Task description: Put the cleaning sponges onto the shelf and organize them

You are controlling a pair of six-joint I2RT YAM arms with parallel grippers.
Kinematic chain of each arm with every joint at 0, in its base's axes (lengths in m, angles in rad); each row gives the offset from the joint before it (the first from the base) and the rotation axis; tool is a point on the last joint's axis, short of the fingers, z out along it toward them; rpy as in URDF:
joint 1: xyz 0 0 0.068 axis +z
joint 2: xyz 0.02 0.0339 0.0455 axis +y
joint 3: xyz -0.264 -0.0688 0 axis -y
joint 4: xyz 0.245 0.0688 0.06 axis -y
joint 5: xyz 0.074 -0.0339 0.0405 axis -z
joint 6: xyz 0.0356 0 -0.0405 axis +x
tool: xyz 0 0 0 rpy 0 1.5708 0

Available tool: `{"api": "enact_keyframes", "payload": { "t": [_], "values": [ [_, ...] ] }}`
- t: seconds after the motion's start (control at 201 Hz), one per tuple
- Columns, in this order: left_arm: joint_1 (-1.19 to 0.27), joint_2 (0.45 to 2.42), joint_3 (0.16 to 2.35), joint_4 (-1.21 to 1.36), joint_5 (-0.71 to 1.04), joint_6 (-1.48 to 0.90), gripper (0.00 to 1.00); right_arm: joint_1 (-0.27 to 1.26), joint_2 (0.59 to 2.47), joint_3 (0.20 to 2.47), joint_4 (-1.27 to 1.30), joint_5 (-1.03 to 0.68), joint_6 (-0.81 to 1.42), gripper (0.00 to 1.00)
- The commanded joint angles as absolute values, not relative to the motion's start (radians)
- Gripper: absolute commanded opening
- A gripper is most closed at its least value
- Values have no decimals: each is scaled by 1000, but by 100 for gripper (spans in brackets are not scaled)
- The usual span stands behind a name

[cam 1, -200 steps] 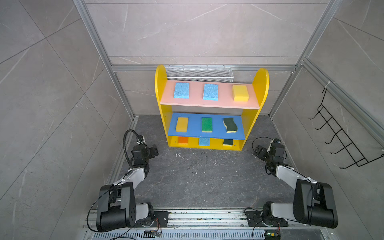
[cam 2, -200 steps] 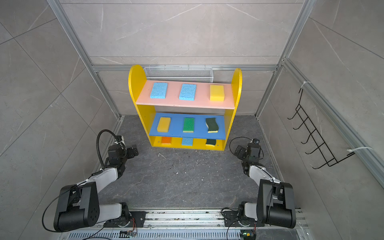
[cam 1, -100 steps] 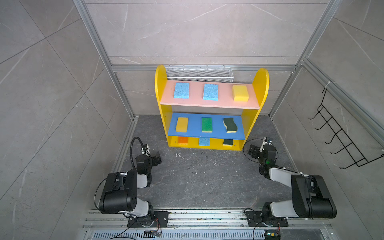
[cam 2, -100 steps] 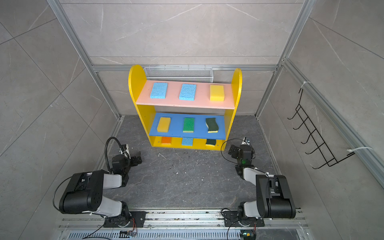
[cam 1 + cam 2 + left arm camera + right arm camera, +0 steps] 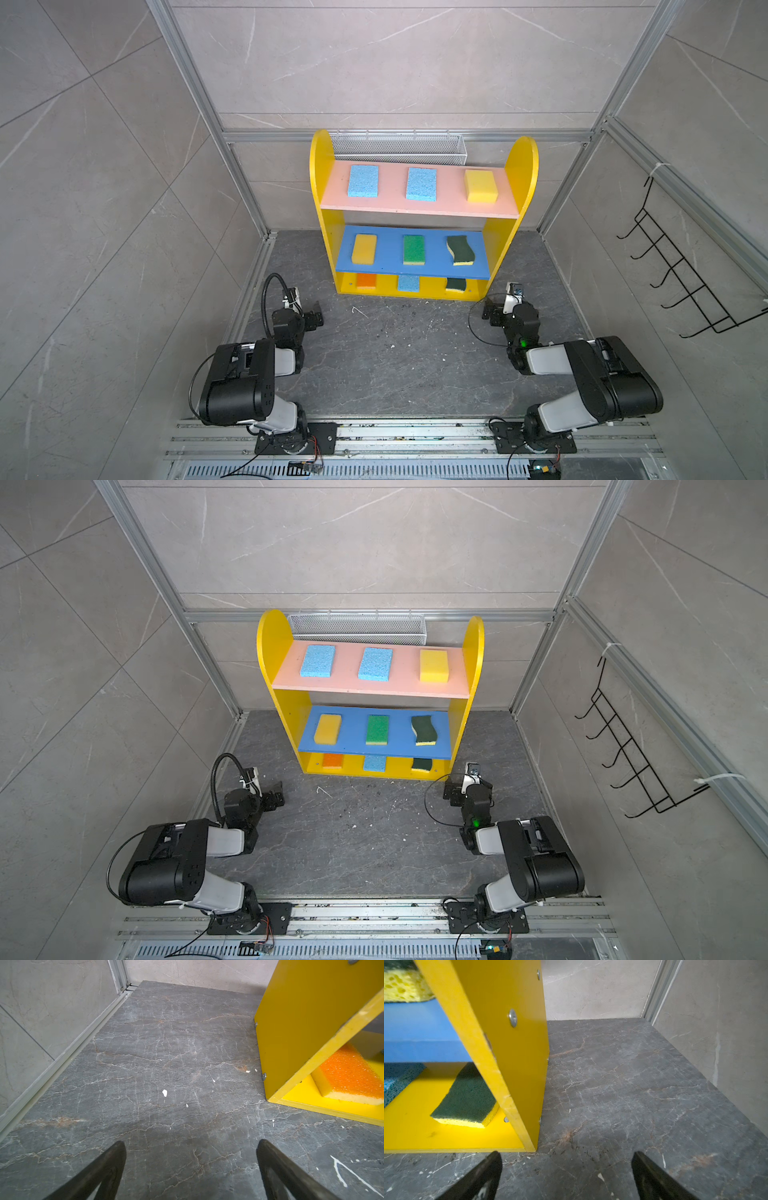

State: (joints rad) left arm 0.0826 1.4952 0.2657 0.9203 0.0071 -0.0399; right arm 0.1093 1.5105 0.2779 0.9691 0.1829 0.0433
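Top views: apparently nine sponges on shelf.

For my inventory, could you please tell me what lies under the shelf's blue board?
Three sponges lie on the yellow base: an orange sponge, a light blue sponge and a dark green sponge. The blue board hides their rear parts from above.

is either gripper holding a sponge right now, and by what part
Nothing is held. The left gripper and right gripper are open, with only floor between their fingers.
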Motion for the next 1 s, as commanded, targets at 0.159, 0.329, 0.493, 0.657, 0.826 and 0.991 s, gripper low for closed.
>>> {"api": "enact_keyframes", "payload": {
  "t": [0.159,0.329,0.493,0.657,0.826,0.991],
  "values": [
    [78,1494,314,928,7,-17,100,114,1511,342,901,198,28,99],
    [77,1500,350,862,-16,-26,100,114,1512,341,905,198,28,99],
    [77,1500,358,850,-18,-28,100,114,1512,342,905,198,28,99],
    [77,1501,360,847,-26,-29,100,114,1512,342,905,198,27,99],
    [78,1502,360,847,-26,-30,100,113,1512,342,905,198,28,99],
    [77,1502,360,847,-26,-29,100,113,1512,341,906,198,27,99]
  ]
}}
